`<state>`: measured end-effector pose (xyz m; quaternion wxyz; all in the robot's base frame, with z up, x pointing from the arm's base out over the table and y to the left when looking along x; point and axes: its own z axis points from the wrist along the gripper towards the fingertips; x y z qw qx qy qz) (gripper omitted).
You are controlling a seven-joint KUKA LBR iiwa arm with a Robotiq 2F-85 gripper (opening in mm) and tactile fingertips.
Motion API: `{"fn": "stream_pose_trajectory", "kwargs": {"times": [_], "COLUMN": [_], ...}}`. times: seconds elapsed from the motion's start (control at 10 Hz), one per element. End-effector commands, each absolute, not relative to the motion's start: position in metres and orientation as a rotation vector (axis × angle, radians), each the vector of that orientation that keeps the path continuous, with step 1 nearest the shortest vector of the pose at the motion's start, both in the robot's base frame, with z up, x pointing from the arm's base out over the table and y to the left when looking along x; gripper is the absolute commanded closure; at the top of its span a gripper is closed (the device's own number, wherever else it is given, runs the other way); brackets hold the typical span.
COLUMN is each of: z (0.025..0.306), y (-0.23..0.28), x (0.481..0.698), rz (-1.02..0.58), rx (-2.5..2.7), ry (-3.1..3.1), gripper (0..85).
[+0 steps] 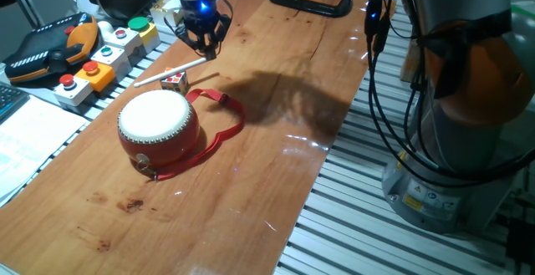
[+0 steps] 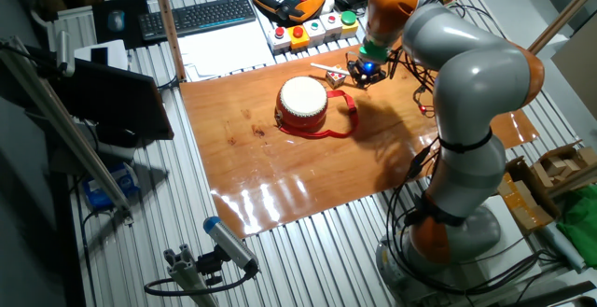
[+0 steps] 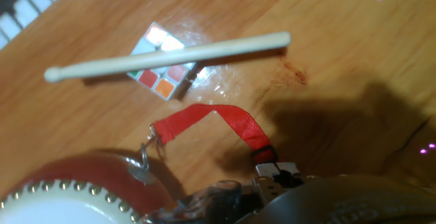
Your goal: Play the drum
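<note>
Drum (image 1: 159,126) on wooden table (image 1: 276,183), skin head up, red strap (image 1: 219,124) looped out on the board beside it. Just behind drum — small colored cube (image 1: 175,80) with pale drumstick (image 1: 170,71) lying across its top. Gripper (image 1: 203,48) above the far part of table, near the stick's end, apart from drum, nothing seen between fingers; the fingers are shut. Button boxes (image 1: 104,60) past the table edge.

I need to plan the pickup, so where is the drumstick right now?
In the hand view the drumstick lies across the small colored cube on the table, just beyond the drum and its red strap.
</note>
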<state>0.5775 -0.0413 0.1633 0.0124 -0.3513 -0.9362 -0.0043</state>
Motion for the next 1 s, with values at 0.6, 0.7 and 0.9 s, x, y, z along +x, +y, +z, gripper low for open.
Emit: {"fn": "stream_pose_trajectory", "kwargs": {"times": [0.6, 0.7, 0.9], "z": [0.1626, 0.1627, 0.1627], "y": [-0.0478, -0.048, -0.048], "x": [0.5787, 0.5785, 0.5785], "rz": [-0.008, -0.015, -0.043], "rx": [-1.208, -1.208, -1.229], "ry": [-2.858, -2.853, -2.82], "gripper": [84.3, 84.3, 84.3]}}
